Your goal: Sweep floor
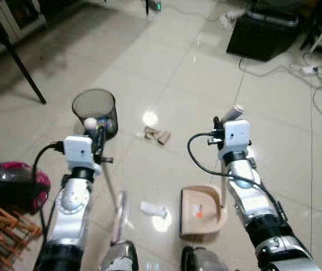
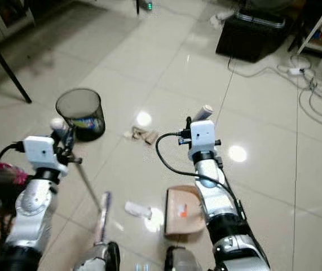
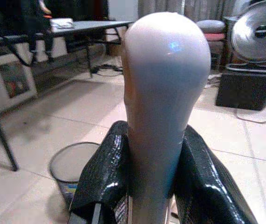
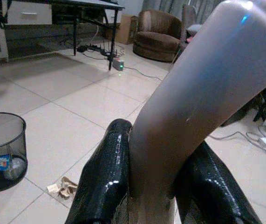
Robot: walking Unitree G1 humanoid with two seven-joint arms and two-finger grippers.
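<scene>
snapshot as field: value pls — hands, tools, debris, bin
left hand: shut on the pale rounded broom handle
right hand: shut on the grey-beige dustpan handle
broom head: down on the glossy tiled floor, near the robot's feet
beige plastic dustpan: pan on the floor, a small orange scrap inside
white crumpled paper: on the floor between broom head and dustpan
brown cardboard scraps: further out, right of the bin
black mesh waste bin: upright, some litter inside

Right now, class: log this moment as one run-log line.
left gripper shut on broom handle | right gripper shut on dustpan handle | dustpan on floor | crumpled paper beside it | scraps near bin
</scene>
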